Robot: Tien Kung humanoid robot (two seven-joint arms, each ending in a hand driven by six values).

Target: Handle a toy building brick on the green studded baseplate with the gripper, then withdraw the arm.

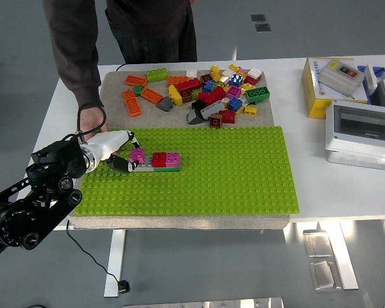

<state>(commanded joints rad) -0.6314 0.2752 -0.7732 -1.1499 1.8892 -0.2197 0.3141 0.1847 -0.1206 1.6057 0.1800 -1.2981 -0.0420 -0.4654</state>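
**Observer:** Start at your fingers. What have they got?

**Me:** Left hand [123, 153]. My fingers are pinched closed around a small magenta brick [137, 156]. I grip it from the side, so its underside stays free to meet the studs. Whether it is pressed home or just resting, I cannot tell from up here.

**Observer:** Where does the brick sit?

**Me:** On the left end of the short brick row [155, 161], above the grey piece. The row continues right with red, then pink. It stands on the green baseplate [231, 173], towards its left edge and closer to the far edge than the near one.

**Observer:** Why approach from that side?

**Me:** My judgement: the row is closest to the baseplate's left edge, so my left arm reaches it with little travel, and my wrist stays off the studs.

**Observer:** And further out?

**Me:** The baseplate lies on a beige mat [115, 106]. The loose brick pile [205, 93] is at the mat's far edge, away from my work. A person's hand [90, 122] rests at the mat's left edge, just behind my wrist, perhaps steadying it. I cannot see my right hand.

**Observer:** Next?

**Me:** Probably press down, release, and draw back left, watching that hand.
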